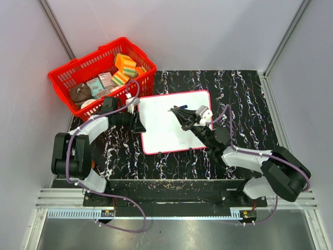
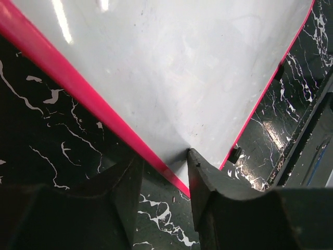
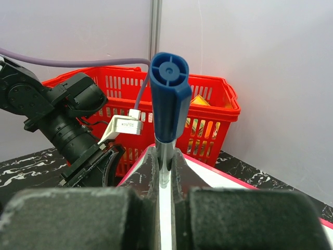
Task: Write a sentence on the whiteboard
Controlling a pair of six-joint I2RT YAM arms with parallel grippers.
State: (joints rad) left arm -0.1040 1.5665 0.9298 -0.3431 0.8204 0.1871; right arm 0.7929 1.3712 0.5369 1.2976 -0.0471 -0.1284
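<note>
The whiteboard (image 1: 166, 130) lies tilted on the black marbled table, its far-left corner raised, white with a thin red frame. No writing shows on its surface (image 2: 182, 67) in any view. My left gripper (image 1: 139, 125) is at the board's left edge, open, its jaws straddling the red frame (image 2: 164, 156): one fingertip (image 2: 195, 161) is over the white surface, the other is over the table. My right gripper (image 1: 179, 112) hovers over the board's middle, shut (image 3: 165, 156) on a marker (image 3: 169, 99) that stands upright, its blue end up. The board shows behind the fingers (image 3: 223, 179).
A red basket (image 1: 67, 78) holding sponges and small boxes stands at the back left, touching the board's far-left corner; it also shows in the right wrist view (image 3: 208, 120). Grey walls close in the left, back and right. A metal rail runs along the near edge.
</note>
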